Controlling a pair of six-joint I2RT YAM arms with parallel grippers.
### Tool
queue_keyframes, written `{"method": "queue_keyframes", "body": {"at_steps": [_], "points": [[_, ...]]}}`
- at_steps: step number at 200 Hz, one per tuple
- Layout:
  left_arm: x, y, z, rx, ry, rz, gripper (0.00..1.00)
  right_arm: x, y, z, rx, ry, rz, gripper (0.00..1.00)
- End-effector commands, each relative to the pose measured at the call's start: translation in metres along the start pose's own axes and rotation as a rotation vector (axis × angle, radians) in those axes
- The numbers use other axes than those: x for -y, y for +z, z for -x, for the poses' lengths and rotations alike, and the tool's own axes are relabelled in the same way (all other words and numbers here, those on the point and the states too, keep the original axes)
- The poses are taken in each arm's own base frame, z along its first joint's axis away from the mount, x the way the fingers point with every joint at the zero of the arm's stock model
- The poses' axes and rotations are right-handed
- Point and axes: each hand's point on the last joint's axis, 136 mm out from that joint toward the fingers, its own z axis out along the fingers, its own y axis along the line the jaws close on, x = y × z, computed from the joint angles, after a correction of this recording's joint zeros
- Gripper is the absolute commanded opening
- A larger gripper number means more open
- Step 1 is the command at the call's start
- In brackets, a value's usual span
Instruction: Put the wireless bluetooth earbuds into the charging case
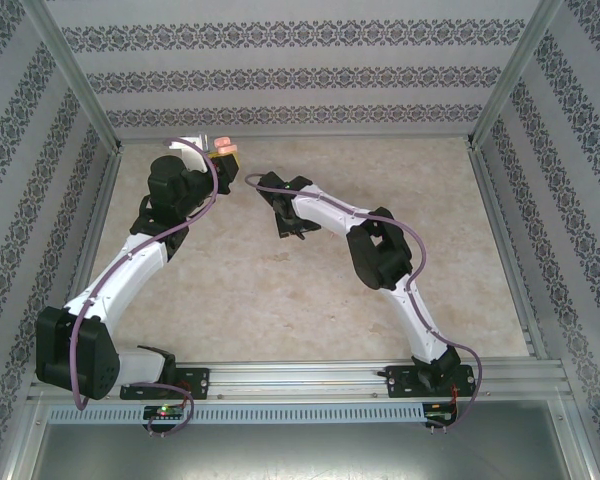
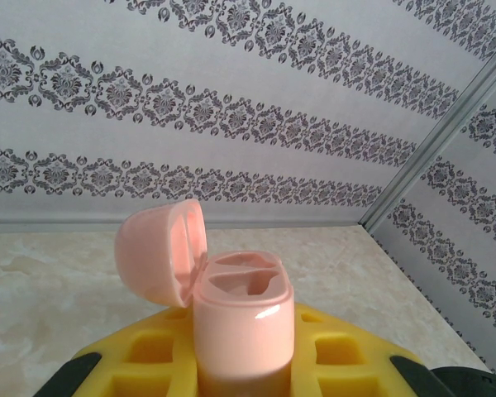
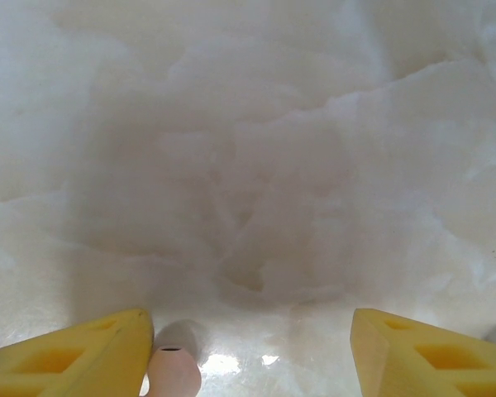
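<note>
Left wrist — one open pink case (image 2: 244, 318) in shut left hand (image 2: 248, 372); right hand (image 3: 252, 351) agape — one pink earbud (image 3: 174, 368).

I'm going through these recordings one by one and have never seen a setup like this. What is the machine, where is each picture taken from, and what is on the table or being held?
These are two robot arms bolted at the near edge of a marble-patterned table inside a wallpapered booth. The overhead picture looks down from behind them, with the left arm on the left. The other two pictures come from small cameras on the wrists, so each shows its own yellow jaws at the bottom edge.

The left gripper is shut on a pale pink case, held upright with its hinged lid flipped open. The two hollows inside look empty.

The right gripper is open, hanging close above the table. A small pale pink earbud sits beside its left finger; whether they touch is unclear, and it is not gripped.
</note>
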Motion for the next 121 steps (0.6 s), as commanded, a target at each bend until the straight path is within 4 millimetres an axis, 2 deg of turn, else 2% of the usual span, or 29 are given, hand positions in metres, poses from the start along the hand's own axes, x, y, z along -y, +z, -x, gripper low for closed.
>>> {"method": "queue_keyframes", "body": {"at_steps": [1, 92, 121], "points": [[0.006, -0.007, 0.015, 0.046, -0.002, -0.009, 0.00, -0.004, -0.008, -0.014, -0.023, -0.035, 0.016, 0.66], [0.008, -0.006, 0.015, 0.042, -0.011, -0.023, 0.00, -0.003, -0.032, -0.021, -0.007, -0.027, 0.056, 0.65], [0.009, -0.006, 0.016, 0.043, -0.007, -0.028, 0.00, -0.006, -0.050, -0.012, 0.035, 0.010, 0.106, 0.65]]}}
